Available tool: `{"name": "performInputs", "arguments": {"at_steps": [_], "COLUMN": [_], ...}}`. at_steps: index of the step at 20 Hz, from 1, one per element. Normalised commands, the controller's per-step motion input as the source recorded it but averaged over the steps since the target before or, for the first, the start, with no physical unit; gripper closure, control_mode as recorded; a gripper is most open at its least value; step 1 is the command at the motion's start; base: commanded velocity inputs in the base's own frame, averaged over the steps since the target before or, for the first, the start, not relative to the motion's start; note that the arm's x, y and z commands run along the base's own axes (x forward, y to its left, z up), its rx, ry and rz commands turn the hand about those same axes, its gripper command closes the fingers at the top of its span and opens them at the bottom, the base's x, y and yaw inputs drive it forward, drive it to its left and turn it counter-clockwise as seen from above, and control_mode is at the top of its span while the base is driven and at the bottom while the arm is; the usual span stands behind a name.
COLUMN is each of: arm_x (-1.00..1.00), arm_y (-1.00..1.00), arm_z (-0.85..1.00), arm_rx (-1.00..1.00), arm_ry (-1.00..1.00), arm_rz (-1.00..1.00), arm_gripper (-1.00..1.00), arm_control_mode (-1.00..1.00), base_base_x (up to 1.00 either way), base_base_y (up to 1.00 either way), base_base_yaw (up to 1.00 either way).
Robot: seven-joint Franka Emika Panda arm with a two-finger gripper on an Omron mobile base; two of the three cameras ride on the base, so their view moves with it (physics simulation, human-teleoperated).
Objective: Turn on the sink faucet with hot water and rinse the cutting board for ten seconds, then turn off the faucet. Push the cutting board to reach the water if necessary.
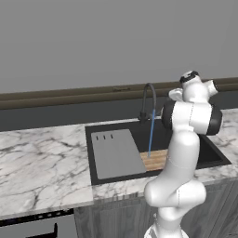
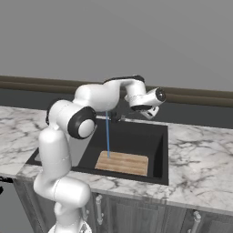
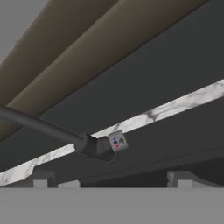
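The sink faucet [image 1: 148,98] arches over the back of the black sink [image 1: 91,153]. The water [image 1: 150,135] falls from it as a thin blue stream [image 2: 108,134] onto the left end of the cutting board [image 2: 123,163], a striped wooden board [image 1: 155,159] lying flat on the basin floor at the front. My gripper [image 2: 151,113] hangs open above the sink's back rim, to the right of the faucet and apart from it. In the hand view the faucet base with its handle [image 3: 114,141] lies just ahead of my open gripper [image 3: 111,181], with nothing between the fingertips [image 3: 41,179].
A larger flat grey slab [image 1: 116,153] with three slots fills the sink's left part. White veined marble counter [image 1: 42,162] runs on both sides. A dark backsplash and brown ledge [image 2: 200,95] stand right behind the faucet.
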Motion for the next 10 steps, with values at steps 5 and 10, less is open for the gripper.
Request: {"name": "performInputs", "arguments": {"at_steps": [5,10], "arm_x": [0.01,0.04], "arm_y": [-0.19,-0.02], "arm_z": [-0.38,-0.36], "arm_rx": [0.00,0.00], "arm_ry": [0.00,0.00], "arm_rz": [0.15,0.09], "arm_gripper": [-1.00,-1.00], "arm_control_mode": [-1.00,-1.00], "base_base_x": [0.00,0.00], "base_base_y": [0.00,0.00], "base_base_yaw": [0.00,0.00]}}
